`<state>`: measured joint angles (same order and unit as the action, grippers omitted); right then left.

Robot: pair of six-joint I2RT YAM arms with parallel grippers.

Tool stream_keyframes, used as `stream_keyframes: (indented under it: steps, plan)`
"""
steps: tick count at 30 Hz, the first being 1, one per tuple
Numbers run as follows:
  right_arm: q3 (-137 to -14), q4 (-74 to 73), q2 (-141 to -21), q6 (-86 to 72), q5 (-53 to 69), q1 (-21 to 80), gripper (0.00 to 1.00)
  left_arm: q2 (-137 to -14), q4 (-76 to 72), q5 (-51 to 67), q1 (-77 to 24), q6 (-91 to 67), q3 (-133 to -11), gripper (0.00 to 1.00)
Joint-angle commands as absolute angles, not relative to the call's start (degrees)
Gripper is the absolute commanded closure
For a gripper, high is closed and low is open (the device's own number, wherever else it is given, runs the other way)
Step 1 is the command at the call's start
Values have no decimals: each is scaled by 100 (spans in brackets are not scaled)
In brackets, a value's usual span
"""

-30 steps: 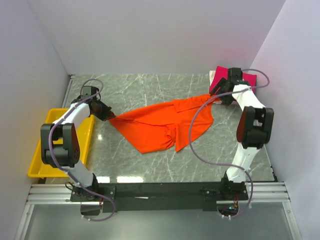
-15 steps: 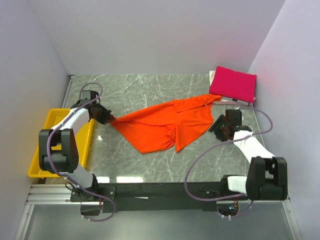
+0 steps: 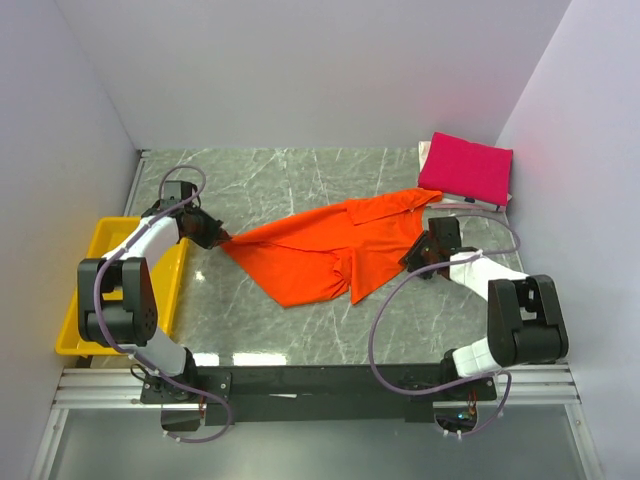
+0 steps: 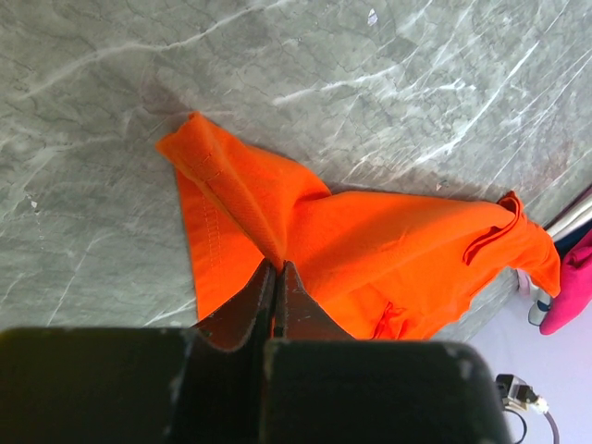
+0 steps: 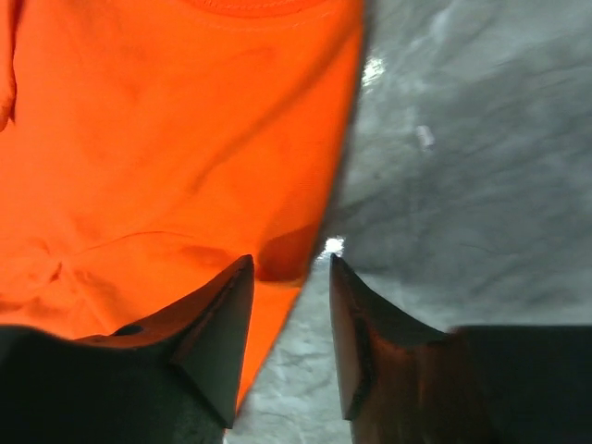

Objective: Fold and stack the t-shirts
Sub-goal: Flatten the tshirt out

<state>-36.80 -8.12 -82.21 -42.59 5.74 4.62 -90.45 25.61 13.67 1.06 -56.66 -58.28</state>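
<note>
The orange t-shirt (image 3: 330, 250) is light, limp cloth. Left fingers (image 4: 245, 310) pinch its left corner. The right fingers (image 5: 217, 319), half-parted, straddle its right edge, apparently not yet gripping. Take hold at that hem.

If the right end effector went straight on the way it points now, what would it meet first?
The right end effector would meet the orange shirt first: its edge lies just ahead, in line with the gap between the open jaws. Height above the table is unclear.
</note>
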Motion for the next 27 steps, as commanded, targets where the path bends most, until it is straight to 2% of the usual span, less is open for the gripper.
stream_keyframes:
  steps: [1, 2, 3, 5, 6, 9, 10, 12, 13, 15, 16, 18, 19, 22, 24, 25, 27]
  plan:
    - [-3885, -484, -8384, -4456, 396, 597, 59, -8807, 2452, 1354, 123, -5643, -5880, 99]
    - [-3911, -492, -8489, -4465, 369, 615, 62, -8815, 2461, 1345, 123, -5634, -5906, 99]
    - [-3929, -501, -8542, -4474, 360, 607, 75, -8833, 2487, 1336, 132, -5625, -5924, 99]
    - [-4042, -562, -8604, -4430, 378, 615, 89, -8885, 2505, 1318, 123, -5616, -6011, 99]
    - [-4121, -623, -8596, -4404, 352, 607, 100, -8912, 2566, 1301, 132, -5608, -6064, 99]
    - [-4665, -1062, -8359, -4176, 316, 554, 100, -9114, 2689, 1178, 193, -5581, -6537, 99]
    - [-5198, -1211, -8280, -4114, 351, 510, 100, -9332, 2759, 1152, 219, -5538, -6765, 99]
    - [-6051, -1878, -8349, -3878, 483, 317, 100, -9684, 3040, 1160, 272, -5467, -7766, 99]
    - [-7126, -2185, -8541, -3815, 605, 247, 100, -10103, 3415, 1143, 281, -5336, -8196, 99]
    - [-8273, -2828, -8814, -3579, 650, 193, 100, -10553, 3638, 1334, 281, -5195, -9558, 99]
    - [-9445, -2961, -9190, -3499, 833, 185, 100, -10999, 3717, 1449, 281, -5073, -10024, 99]
    - [-10795, -3478, -9709, -3402, 975, 141, 100, -11485, 4129, 1668, 281, -5010, -11692, 99]
    - [-11898, -3672, -10086, -3436, 1054, 106, 100, -11888, 4296, 1679, 281, -4992, -12899, 99]
    - [-13449, -3734, -10553, -3524, 1160, 53, 100, -12103, 4474, 1792, 290, -5071, -14209, 99]
    - [-14042, -3893, -10774, -3586, 1283, 35, 100, -11632, 3931, 1793, 369, -5124, -13924, 99]
    - [-14210, -3989, -10828, -3577, 1301, 26, 100, -11445, 3711, 1845, 378, -5141, -13365, 99]
    - [-13749, -3877, -10636, -3525, 1345, 26, 100, -11007, 3472, 1820, 439, -5080, -12870, 99]
